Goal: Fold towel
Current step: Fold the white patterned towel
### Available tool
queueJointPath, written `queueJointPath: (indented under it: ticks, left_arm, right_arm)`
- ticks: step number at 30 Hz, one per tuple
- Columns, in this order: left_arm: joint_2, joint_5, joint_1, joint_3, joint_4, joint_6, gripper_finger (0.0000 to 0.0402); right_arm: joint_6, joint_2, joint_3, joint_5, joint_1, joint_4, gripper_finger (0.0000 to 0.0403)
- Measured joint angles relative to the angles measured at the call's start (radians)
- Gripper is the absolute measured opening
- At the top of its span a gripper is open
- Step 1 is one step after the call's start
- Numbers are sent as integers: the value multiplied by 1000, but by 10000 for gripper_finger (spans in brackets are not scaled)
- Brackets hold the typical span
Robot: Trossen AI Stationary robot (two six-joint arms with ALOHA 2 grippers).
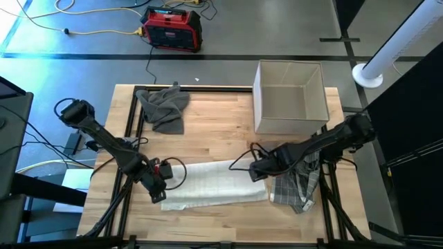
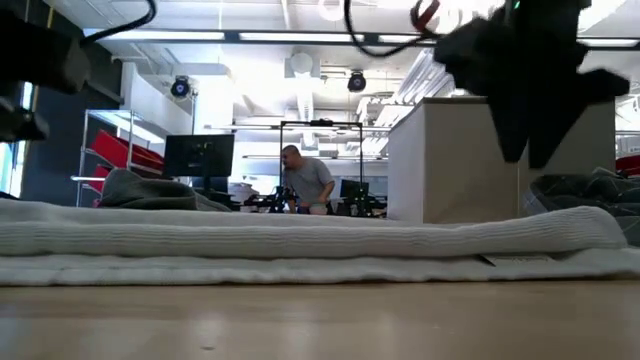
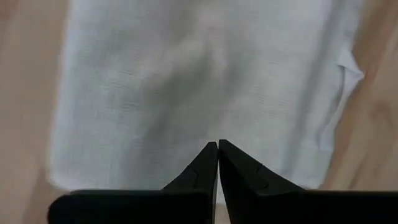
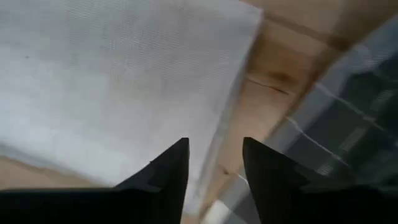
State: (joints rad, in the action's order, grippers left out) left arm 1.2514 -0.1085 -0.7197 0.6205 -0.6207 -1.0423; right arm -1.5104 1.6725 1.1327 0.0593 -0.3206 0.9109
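The white towel (image 1: 216, 183) lies flat on the wooden table as a long folded strip; the low view shows two stacked layers (image 2: 300, 245). My left gripper (image 1: 158, 188) hovers shut over the strip's left end (image 3: 186, 93), with nothing between its fingers. My right gripper (image 1: 259, 170) hangs open over the strip's right end, its fingers standing above the towel's edge (image 4: 230, 106). In the low view my right gripper (image 2: 530, 155) is clear above the towel.
A crumpled grey cloth (image 1: 165, 107) lies at the far left of the table. A checked grey cloth (image 1: 299, 185) lies just right of the towel. An open cardboard box (image 1: 291, 97) stands at the far right. A person (image 2: 305, 182) is in the room behind.
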Motion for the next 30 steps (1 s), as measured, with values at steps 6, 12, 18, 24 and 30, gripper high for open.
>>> queueJointPath:
  ticks: [6,12,18,24,30]
  left_arm:
    - [14,1,-47,-20,5,-23,7]
    - [16,-6,-70,-43,23,-75,7]
    - [16,-5,-80,-55,41,-87,7]
    - [16,73,-90,-62,49,-107,7]
    - [21,118,-120,-89,85,-163,7]
  right_arm:
    - [32,108,-3,-3,8,-30,153]
    - [69,194,-1,-31,14,-52,145]
    - [167,213,3,-69,37,-93,22]
    - [235,126,0,-36,84,34,13]
    - [259,-46,20,14,126,180,12]
